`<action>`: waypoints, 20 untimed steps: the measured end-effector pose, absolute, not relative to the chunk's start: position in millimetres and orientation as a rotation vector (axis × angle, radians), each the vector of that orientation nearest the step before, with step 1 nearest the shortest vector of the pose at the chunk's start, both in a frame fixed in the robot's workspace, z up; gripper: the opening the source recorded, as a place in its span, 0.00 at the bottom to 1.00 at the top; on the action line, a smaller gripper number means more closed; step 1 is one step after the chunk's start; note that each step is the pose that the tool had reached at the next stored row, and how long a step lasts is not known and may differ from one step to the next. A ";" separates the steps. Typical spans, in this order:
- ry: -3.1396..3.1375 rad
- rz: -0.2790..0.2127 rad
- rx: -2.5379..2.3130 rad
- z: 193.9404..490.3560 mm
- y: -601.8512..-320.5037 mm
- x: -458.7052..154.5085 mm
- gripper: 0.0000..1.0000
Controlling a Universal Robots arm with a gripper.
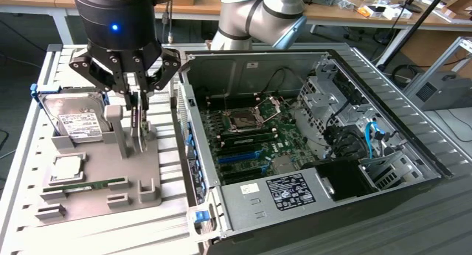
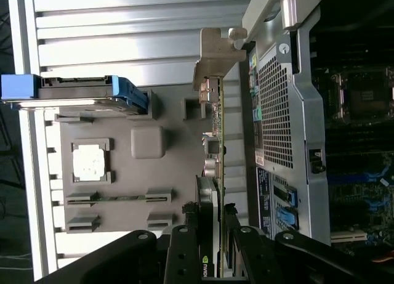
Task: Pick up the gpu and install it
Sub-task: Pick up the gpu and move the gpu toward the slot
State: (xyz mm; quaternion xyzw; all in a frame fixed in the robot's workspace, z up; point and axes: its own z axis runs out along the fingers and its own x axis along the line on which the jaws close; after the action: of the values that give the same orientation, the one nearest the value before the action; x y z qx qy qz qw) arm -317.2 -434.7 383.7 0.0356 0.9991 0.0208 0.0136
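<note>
Grey tray (image 1: 96, 183): end effector (image 1: 136, 103) clamps upright gpu (image 1: 139, 130); hard drive (image 1: 74, 119), open case (image 1: 251, 69) flank it.

The gripper (image 1: 136, 103) is black, with a small blue light on its body. Between its fingers, the gpu (image 1: 138, 126) is dark with a green edge, and its bracket (image 2: 212, 56) is silver. Beneath the gripper, the holder tray (image 1: 110, 166) is plain grey. Beside the gripper, the hard drive (image 1: 70, 108) is silver with a white label. Farther off, the memory stick (image 1: 88, 185) is green. The case wall (image 2: 277, 111) is grey, perforated with fine dots.
</note>
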 end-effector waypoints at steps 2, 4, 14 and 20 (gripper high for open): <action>3.112 0.065 0.111 386.7 -434.7 -317.2 0.27; 3.112 0.065 0.111 389.8 -434.7 -317.2 0.27; 3.112 0.065 0.111 407.9 -434.7 -317.2 0.27; 3.112 0.065 0.111 416.7 -434.7 -317.2 0.27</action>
State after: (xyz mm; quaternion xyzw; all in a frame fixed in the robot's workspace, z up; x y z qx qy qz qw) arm -317.2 -434.7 416.7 0.0356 0.9991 0.0208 0.0137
